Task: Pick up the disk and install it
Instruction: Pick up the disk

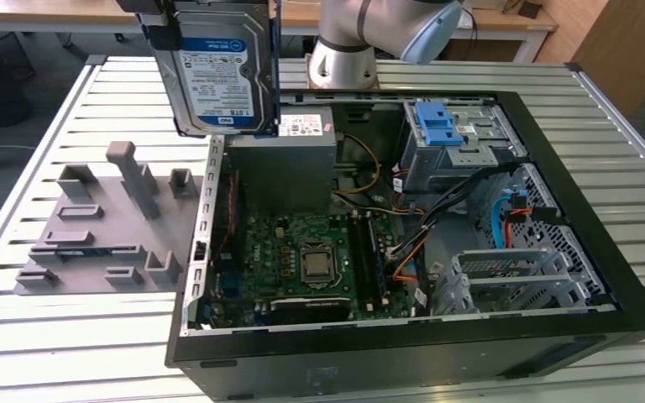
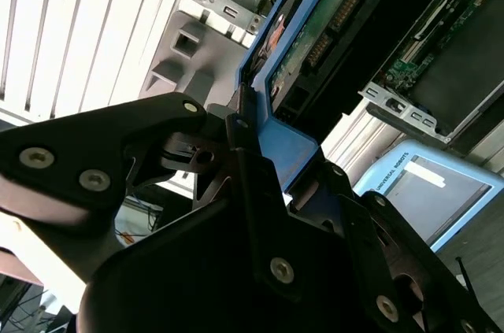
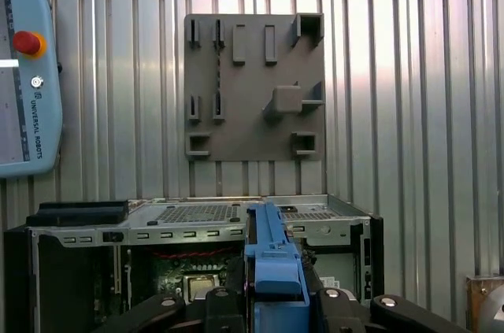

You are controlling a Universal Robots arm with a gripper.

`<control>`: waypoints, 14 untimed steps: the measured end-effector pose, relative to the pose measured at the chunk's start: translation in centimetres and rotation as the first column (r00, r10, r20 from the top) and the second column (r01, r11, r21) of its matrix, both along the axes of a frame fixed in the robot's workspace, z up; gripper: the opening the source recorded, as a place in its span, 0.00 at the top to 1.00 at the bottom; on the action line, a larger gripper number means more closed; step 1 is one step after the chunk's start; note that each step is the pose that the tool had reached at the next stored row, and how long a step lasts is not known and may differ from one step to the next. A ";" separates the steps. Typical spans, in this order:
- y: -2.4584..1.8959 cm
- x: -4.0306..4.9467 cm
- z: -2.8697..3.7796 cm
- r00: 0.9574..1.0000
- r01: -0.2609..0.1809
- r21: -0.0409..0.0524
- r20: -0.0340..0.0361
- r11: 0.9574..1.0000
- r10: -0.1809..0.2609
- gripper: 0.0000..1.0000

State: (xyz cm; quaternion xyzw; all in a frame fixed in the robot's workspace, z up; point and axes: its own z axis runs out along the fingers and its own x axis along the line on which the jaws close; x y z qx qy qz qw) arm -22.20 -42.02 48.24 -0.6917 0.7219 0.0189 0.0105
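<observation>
Your gripper (image 3: pixel 274 295) has its fingers closed on the disk (image 1: pixel 224 71), pressing on the blue frame around its edges. In the first wrist view the frame stands as a narrow blue strip between the two black fingers.

The disk hangs in the air, standing on its edge, with its white-and-blue label turned toward the exterior camera. In the exterior view you see it over the far corner of the computer case (image 1: pixel 591 243) on the exterior view's left. It touches neither the case nor the table (image 1: pixel 76 353).

The case lies on its side on the slatted metal table, with the open side up. Inside it you can see:
- the grey power supply (image 1: pixel 283 159) with a white sticker, at the far wall, just under the hanging disk in the exterior view;
- the green motherboard (image 1: pixel 300 252) on the floor of the case, nearer to the camera;
- a metal drive cage (image 1: pixel 469 155) in the far corner on the exterior view's right, with a bare blue bracket (image 1: pixel 440 126) in it;
- a second perforated metal cage (image 1: pixel 513 277) in the near corner on that same side;
- bundles of cables (image 1: pixel 457 201) between the cages and the motherboard.

Beside the case, on the exterior view's left, lies a grey fixture plate (image 1: pixel 87 243) with slots and upright posts. In the first wrist view a teach pendant (image 3: pixel 24 73) lies on the table, well apart from the plate.
</observation>
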 end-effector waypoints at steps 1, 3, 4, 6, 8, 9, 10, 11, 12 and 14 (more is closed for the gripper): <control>0.00 0.01 0.00 1.000 0.000 0.000 0.000 1.000 0.000 0.63; 0.01 0.12 0.00 1.000 0.000 0.000 0.000 1.000 0.000 0.63; 0.00 0.18 0.00 1.000 0.000 0.000 0.000 1.000 0.000 0.63; 0.00 0.36 0.00 1.000 0.000 0.000 0.000 1.000 0.000 0.63; 0.00 0.55 0.00 1.000 0.000 0.000 0.000 1.000 0.000 0.63; 0.00 0.66 0.00 1.000 0.000 0.000 0.000 1.000 0.000 0.63; 0.00 0.77 0.00 1.000 0.000 0.000 0.000 1.000 0.000 0.63; 0.00 0.89 0.00 1.000 0.000 0.000 0.000 1.000 0.000 0.63; 0.00 1.01 0.00 1.000 0.000 0.000 0.000 1.000 0.000 0.63; 0.00 1.27 0.00 1.000 0.000 0.000 0.000 1.000 0.000 0.63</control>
